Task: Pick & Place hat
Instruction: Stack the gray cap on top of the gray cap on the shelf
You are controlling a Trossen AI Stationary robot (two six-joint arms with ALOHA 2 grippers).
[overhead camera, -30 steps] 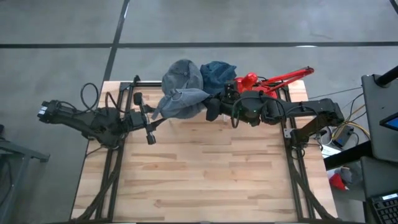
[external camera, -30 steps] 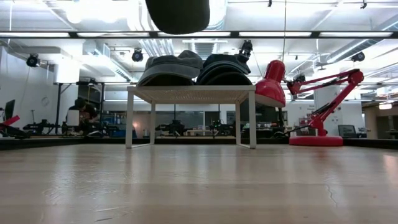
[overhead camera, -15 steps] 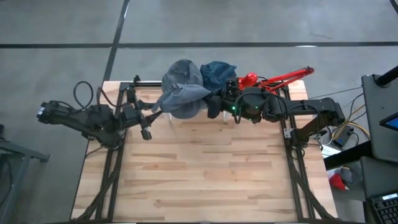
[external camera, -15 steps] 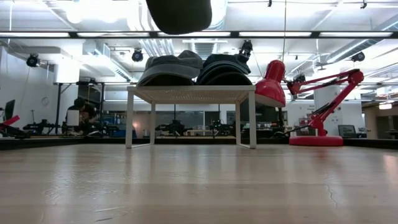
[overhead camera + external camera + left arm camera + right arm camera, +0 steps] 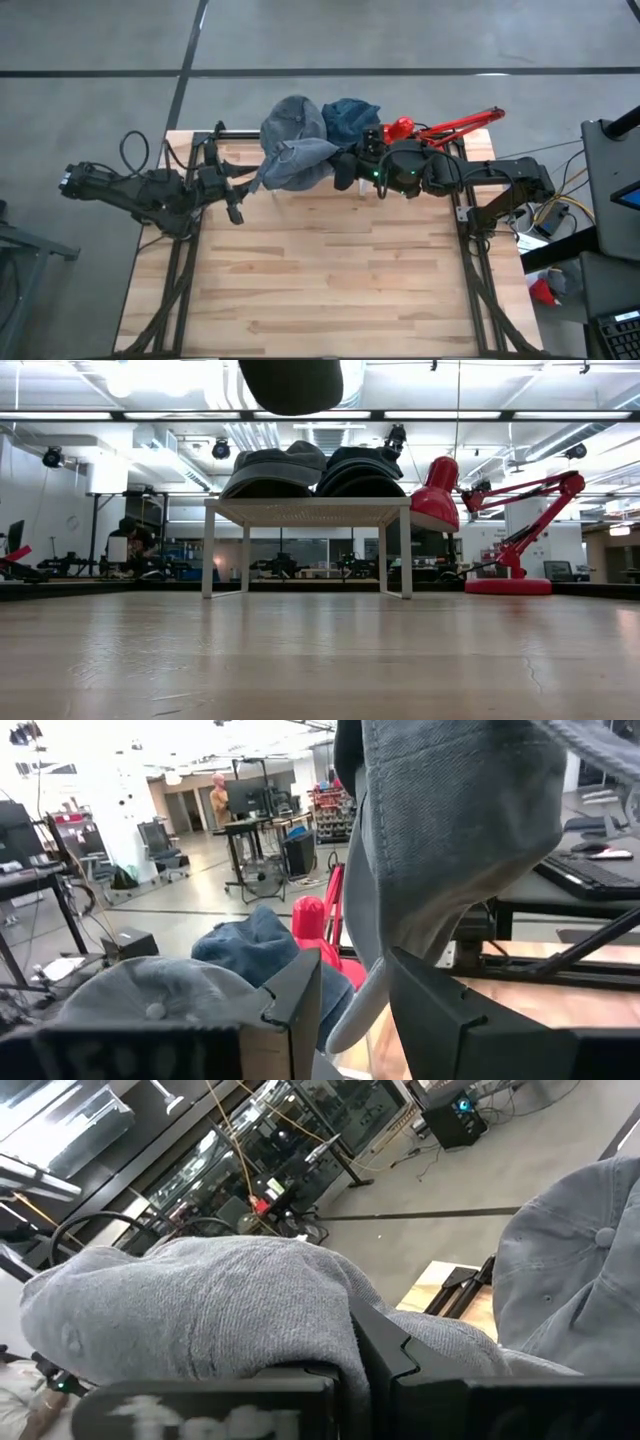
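We grip the soft grey denim hat with only our right hand above the wooden table's far edge: our left hand is partly open at the hat's left end, our right hand clamps the crown.

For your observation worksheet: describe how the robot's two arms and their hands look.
Both arms, the left arm and the right arm, are dark, jointed and chunky, with black cables looping beside them. The right arm shows a small green light. Each hand, left hand and right hand, has two dark, angular fingers.
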